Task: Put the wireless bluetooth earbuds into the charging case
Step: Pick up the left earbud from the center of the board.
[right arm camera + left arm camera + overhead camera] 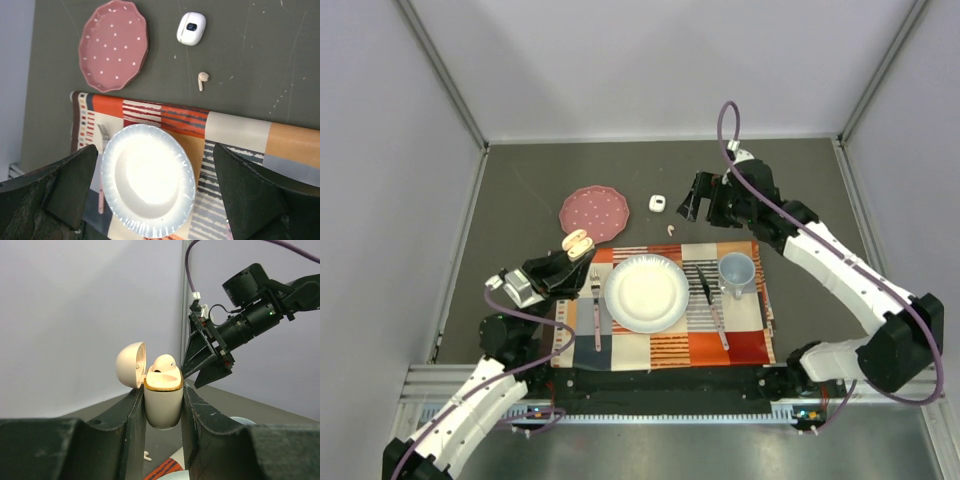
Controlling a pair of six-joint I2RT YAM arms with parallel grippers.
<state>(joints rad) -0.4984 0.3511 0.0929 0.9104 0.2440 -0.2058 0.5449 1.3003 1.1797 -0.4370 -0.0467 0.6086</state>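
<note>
My left gripper (572, 258) is shut on a pale peach charging case (162, 400) with a gold rim, held upright above the mat, lid (131, 365) open. One peach earbud (164, 363) sits in the case. The case also shows in the top view (578, 243). A second peach earbud (202, 80) lies loose on the dark table beyond the mat, also in the top view (670, 231). My right gripper (703, 200) is open and empty, raised above the table near that earbud. A closed white case (191, 28) lies further back.
A pink dotted plate (593, 212) lies at the back left. On the patterned placemat (740, 345) are a white paper plate (646, 292), a blue cup (737, 270), a fork (596, 310) and other cutlery (712, 300). Grey walls enclose the table.
</note>
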